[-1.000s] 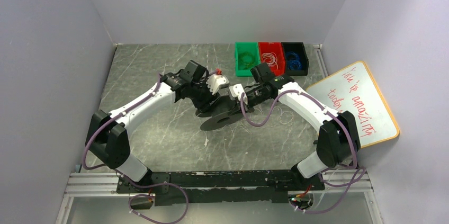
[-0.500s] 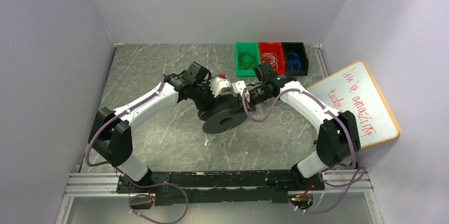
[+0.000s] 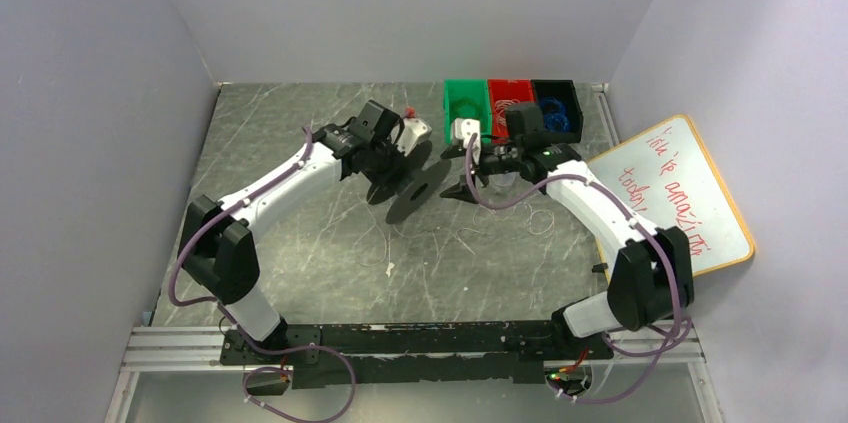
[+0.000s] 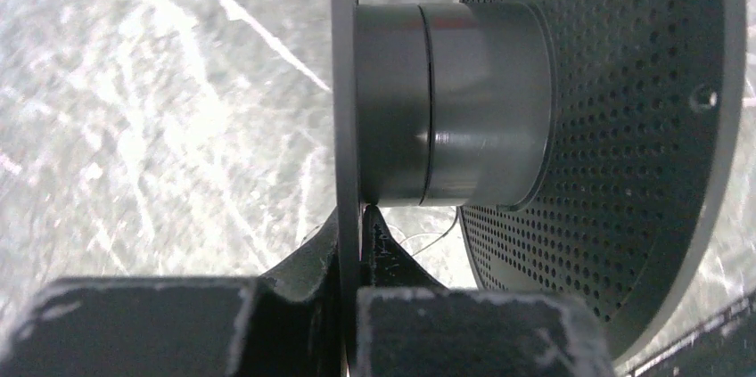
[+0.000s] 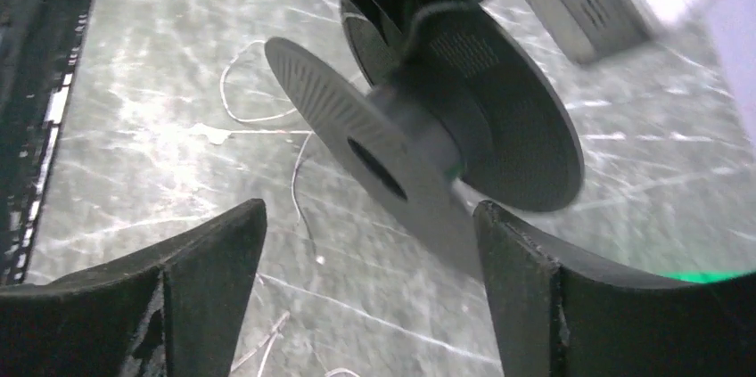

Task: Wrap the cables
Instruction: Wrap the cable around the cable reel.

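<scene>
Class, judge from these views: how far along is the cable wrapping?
Done: the left gripper clamps the spool by one flange. In hand: the right gripper is open, empty, facing it. Left: all winding; the core is bare and white cable lies on the table.

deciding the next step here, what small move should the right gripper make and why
Probably lower the open right gripper to the loose white cable on the table and pinch it. The left gripper clamps the spool by a flange, its hub looks bare, and the right holds nothing, so winding needs a cable first.
</scene>
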You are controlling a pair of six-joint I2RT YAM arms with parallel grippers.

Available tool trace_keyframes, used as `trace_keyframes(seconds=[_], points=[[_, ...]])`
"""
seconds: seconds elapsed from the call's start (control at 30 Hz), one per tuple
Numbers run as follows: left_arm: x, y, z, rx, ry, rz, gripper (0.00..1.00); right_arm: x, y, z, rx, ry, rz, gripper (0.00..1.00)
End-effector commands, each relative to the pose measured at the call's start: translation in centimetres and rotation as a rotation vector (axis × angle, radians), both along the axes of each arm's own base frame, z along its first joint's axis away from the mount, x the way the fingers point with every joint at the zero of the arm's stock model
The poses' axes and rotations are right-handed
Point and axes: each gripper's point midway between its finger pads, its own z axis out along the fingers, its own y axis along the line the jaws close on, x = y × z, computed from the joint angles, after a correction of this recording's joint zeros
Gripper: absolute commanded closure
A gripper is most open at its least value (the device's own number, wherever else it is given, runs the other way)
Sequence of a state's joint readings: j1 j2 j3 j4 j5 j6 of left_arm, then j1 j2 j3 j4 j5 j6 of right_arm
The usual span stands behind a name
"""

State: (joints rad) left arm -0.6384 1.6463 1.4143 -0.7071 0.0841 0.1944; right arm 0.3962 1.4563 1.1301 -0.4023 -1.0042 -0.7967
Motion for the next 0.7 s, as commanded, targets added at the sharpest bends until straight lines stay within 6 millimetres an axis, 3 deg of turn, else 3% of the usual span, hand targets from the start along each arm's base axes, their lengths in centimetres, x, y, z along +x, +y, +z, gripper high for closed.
trace_keyframes(seconds=[0.0,0.3,0.5,0.67], points=[[3.1,1.3,5.2,-0.062,-0.153,0.241,0.98,2.8,-1.0,3.8,0.095,-0.107,-0.147,0.09],[3.8,2.0,7.5,-0.1,-0.208,0.311,0.97,4.3,-1.4,4.0,0.116,-0.111,-0.249,0.06],[4.8,3.1,12.8,-0.28,-0.222,0.369,0.97,3.1,-1.0,3.6,0.137,-0.089,-0.192,0.04],[4.2,3.2,16.7,-0.42,-0.218,0.316,0.97,1.9,-0.6,2.7,0.131,-0.091,-0.131,0.04]])
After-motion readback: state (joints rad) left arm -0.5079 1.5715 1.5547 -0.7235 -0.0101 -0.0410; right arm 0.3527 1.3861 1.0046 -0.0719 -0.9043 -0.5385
